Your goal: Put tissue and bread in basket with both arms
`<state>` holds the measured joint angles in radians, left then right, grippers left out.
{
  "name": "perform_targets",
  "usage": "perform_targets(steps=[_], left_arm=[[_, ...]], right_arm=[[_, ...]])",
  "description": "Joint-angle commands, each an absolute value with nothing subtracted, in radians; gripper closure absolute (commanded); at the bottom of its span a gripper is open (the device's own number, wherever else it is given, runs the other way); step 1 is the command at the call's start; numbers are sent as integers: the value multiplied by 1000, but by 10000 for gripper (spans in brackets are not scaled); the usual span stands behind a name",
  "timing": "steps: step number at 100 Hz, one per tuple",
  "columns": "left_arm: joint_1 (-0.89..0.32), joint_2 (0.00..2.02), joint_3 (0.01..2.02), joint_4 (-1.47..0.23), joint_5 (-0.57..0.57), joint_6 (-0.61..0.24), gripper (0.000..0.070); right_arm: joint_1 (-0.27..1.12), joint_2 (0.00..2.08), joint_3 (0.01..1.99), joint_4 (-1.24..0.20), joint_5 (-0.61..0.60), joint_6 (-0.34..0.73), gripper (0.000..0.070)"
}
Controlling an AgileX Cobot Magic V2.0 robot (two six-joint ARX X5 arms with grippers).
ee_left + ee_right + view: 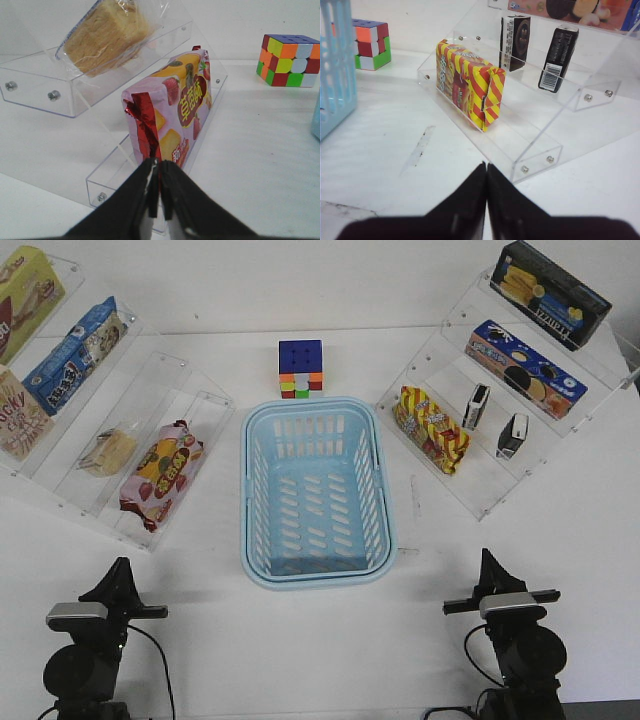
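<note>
The left gripper (159,172) is closed with its fingers pressed together and holds nothing; it sits low at the near left of the table (320,640), pointing toward the left acrylic rack (190,420). The right gripper (486,172) is likewise closed and empty, at the near right, pointing toward the right acrylic rack (480,495). Directly ahead of the left gripper, a red-pink snack bag (172,107) stands on edge in the lowest tier of the left rack. The bread (105,32), tan slices in clear wrap, lies on the tier just behind that bag; in the front view the bread (108,450) is left of the snack bag (160,473). Ahead of the right gripper, a red-and-yellow striped packet (470,85) stands in the lowest tier of the right rack. The tissue (515,42) stands upright on the next tier behind it, with a twin pack (557,59) beside it, the two apart. In the front view these are at (477,406) and (512,435). The basket (315,495) sits at table centre between the two racks, with nothing visible inside. A puzzle cube (301,369) rests just beyond the basket's far rim. Boxed snacks occupy the upper tiers of both racks.
</note>
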<state>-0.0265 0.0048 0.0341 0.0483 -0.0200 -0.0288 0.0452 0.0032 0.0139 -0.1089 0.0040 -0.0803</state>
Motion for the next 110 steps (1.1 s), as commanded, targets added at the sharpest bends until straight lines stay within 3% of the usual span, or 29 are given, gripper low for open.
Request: perform_targets(steps=[1, 80, 93, 110], left_arm=[[-25, 3, 14, 62, -18, -28, 699], [-25, 3, 14, 62, -18, -28, 699], [-25, 3, 14, 62, -18, -28, 699], [-25, 3, 14, 62, -18, -28, 699]], right_arm=[[46, 1, 13, -97, 4, -68, 700], [46, 1, 13, -97, -4, -62, 700], [46, 1, 13, -95, -9, 22, 700], [46, 1, 22, -45, 10, 315, 700]])
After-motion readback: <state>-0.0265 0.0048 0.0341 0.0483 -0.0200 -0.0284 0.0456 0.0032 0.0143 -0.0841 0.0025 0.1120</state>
